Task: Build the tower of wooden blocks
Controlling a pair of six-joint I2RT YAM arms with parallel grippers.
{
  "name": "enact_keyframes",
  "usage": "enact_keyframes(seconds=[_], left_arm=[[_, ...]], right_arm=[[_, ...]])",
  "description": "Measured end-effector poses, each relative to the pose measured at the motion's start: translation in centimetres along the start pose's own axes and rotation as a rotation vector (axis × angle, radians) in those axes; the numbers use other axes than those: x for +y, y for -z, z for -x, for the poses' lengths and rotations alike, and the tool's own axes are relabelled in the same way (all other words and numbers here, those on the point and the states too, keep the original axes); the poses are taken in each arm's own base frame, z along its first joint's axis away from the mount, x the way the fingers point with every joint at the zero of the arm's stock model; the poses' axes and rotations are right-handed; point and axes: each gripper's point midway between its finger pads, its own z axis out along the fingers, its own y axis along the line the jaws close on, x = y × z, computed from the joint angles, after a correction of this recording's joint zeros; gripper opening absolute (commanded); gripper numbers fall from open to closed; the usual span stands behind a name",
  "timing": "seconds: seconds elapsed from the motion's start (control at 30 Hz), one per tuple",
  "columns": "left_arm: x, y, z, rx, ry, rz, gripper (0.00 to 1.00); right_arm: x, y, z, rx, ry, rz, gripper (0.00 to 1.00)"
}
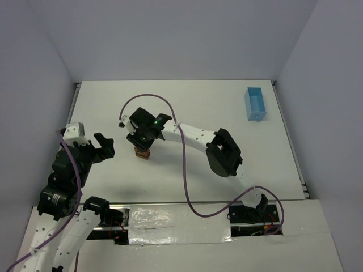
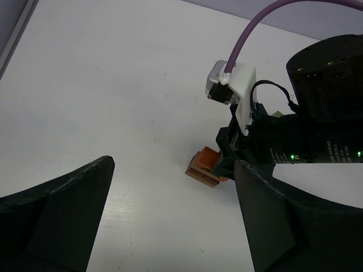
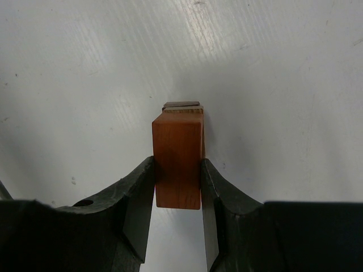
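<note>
The tower (image 1: 142, 153) is a tiny stack left of center on the table (image 1: 227, 107), with darker brown pieces at the bottom and an orange block (image 3: 177, 141) on top. The right arm stretches in from the right and its gripper (image 3: 177, 170) reaches down, fingers clamped on the block's sides. The left gripper (image 1: 106, 145) hangs just left of the stack, jaws wide apart, holding nothing.

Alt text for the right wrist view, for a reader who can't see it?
The right gripper is shut on an orange-red wood block, its two black fingers pressing the block's sides. Just beyond the block, the edge of a darker wooden piece shows, with the white table behind everything.
</note>
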Motion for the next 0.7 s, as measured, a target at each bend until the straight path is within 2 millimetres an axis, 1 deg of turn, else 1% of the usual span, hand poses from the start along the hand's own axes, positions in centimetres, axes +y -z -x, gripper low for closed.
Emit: enact_keyframes(seconds=[0.17, 0.33, 0.7], left_arm=[[-0.06, -0.01, -0.03, 0.002, 0.000, -0.003, 1.00], [-0.05, -0.01, -0.03, 0.002, 0.000, -0.003, 0.99], [-0.06, -0.01, -0.03, 0.002, 0.000, -0.003, 1.00]], right_arm=[[0.09, 0.48, -0.23, -0.004, 0.025, 0.005, 0.17], [0.18, 0.86, 0.41, -0.029, 0.048, 0.012, 0.17], [0.23, 0.72, 0.49, -0.036, 0.059, 0.018, 0.18]])
